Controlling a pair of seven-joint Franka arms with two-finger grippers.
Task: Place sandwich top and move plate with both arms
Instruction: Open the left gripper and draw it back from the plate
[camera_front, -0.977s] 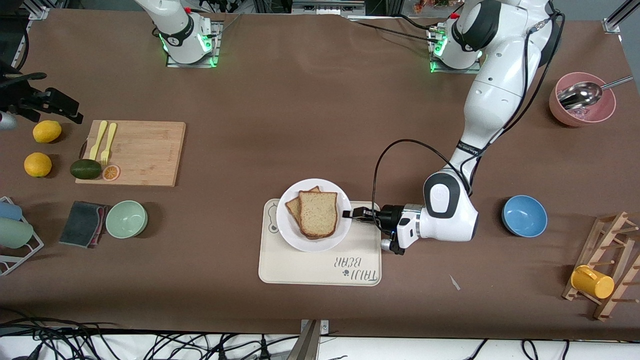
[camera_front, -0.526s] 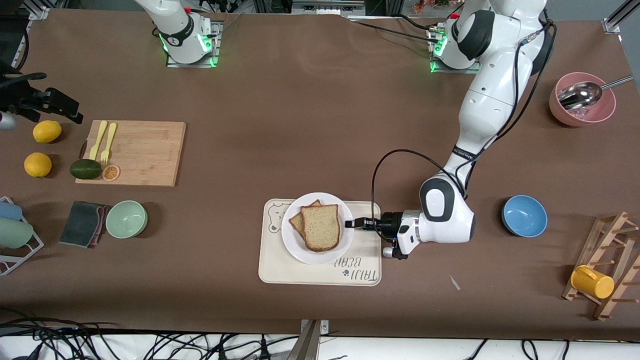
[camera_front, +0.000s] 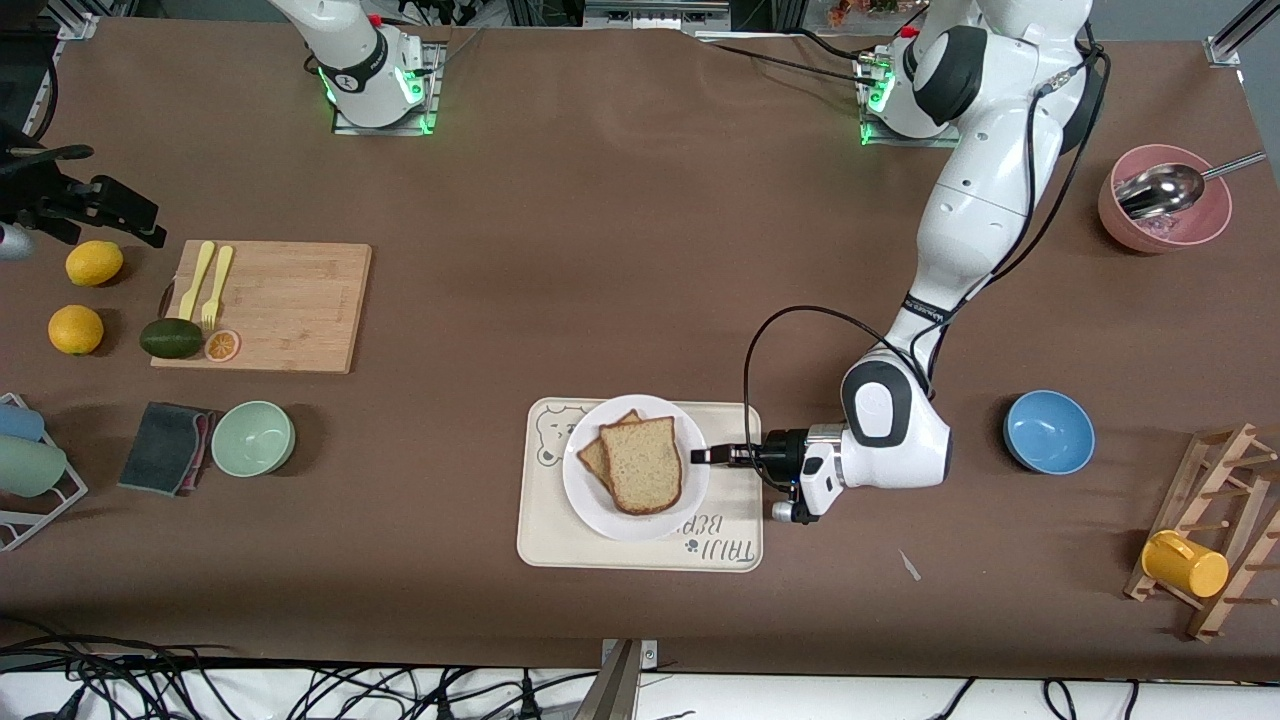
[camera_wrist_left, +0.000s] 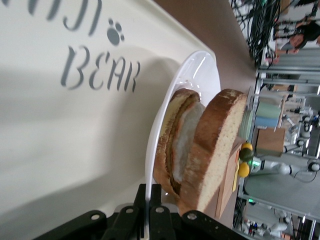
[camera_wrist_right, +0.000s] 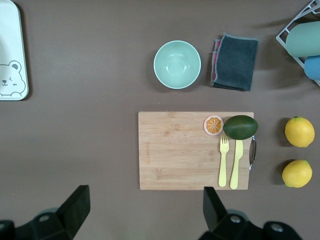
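The white plate (camera_front: 590, 500) lies over the cream bear-print tray (camera_front: 560, 540). It carries a bottom slice with egg (camera_front: 594, 456) and the sandwich top (camera_front: 642, 465) lying askew on it. My left gripper (camera_front: 700, 456) is level with the plate, at its edge toward the left arm's end, and is shut on the rim. In the left wrist view the fingers (camera_wrist_left: 144, 192) pinch the plate (camera_wrist_left: 200, 65) just below the sandwich top (camera_wrist_left: 215, 145). My right gripper (camera_wrist_right: 145, 207) is open and empty, high over the table beside the wooden board.
A wooden board (camera_front: 270, 305) holds a fork, a knife, an avocado and an orange slice. Two lemons (camera_front: 76, 329), a green bowl (camera_front: 253, 438) and a grey cloth (camera_front: 165, 447) lie near it. A blue bowl (camera_front: 1048, 431), a pink bowl with a spoon (camera_front: 1165, 200) and a rack with a yellow mug (camera_front: 1185, 563) stand toward the left arm's end.
My left gripper has drawn the plate nearer to the front camera, farther onto the tray. The sandwich moved with it. The right arm has not moved.
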